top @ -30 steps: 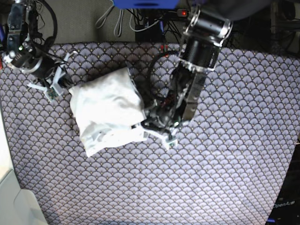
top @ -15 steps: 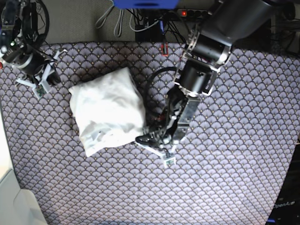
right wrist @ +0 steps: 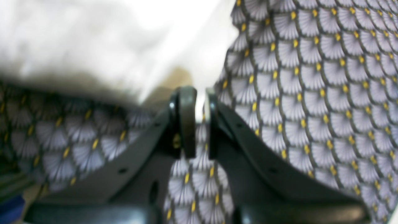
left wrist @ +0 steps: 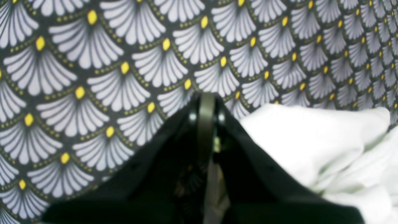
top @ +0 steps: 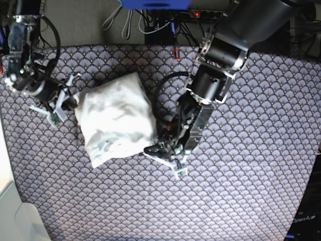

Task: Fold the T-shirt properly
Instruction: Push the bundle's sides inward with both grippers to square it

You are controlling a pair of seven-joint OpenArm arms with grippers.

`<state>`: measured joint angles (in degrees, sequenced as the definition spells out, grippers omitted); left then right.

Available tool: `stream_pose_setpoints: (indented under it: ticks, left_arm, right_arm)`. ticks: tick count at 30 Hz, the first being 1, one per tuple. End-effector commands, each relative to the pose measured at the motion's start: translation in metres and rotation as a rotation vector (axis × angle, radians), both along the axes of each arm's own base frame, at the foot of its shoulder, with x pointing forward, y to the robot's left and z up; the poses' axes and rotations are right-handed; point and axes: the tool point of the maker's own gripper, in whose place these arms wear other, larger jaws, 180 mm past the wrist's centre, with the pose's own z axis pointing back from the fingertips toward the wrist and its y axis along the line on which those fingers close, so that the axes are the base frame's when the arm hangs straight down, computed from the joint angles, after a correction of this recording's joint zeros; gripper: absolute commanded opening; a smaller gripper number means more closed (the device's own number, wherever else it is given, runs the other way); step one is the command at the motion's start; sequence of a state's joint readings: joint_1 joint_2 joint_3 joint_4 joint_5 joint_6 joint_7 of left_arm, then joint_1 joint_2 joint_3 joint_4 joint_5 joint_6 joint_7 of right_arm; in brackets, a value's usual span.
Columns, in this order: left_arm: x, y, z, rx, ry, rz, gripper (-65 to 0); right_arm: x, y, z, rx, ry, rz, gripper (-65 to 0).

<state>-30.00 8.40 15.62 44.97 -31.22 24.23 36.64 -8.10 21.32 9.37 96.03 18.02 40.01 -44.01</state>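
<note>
Left of centre in the base view, the T-shirt (top: 116, 119) lies as a rumpled, roughly square bundle of soft white cloth on the fan-patterned tablecloth (top: 241, 191). Beside its lower right corner, the left gripper (left wrist: 206, 105) is pressed closed, empty. At its upper left edge, the right gripper (right wrist: 199, 119) stands narrowly parted, gripping nothing.

Faint lettering "OpenArm" stands on the dark corner panel (top: 304, 219) in the base view.

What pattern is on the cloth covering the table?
Grey-white scalloped fans with yellow dots on dark ground, covering the tablecloth; clearest in the left wrist view.
</note>
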Motion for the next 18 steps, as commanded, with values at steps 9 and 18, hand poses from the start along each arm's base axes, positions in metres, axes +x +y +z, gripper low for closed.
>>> stream_pose_setpoints:
  ticks: [9,18]
  left_arm:
    - [0.004,-0.011,0.009,-0.034,-0.008,-0.007,-64.9]
    - [0.006,-0.011,0.011,-0.037,-0.016,-0.008,-64.9]
  right_arm:
    - [0.0,0.02,-0.011,0.038,0.023,0.042,-60.6]
    - [-0.03,0.057,0.0,0.087,0.002,0.087,-60.6]
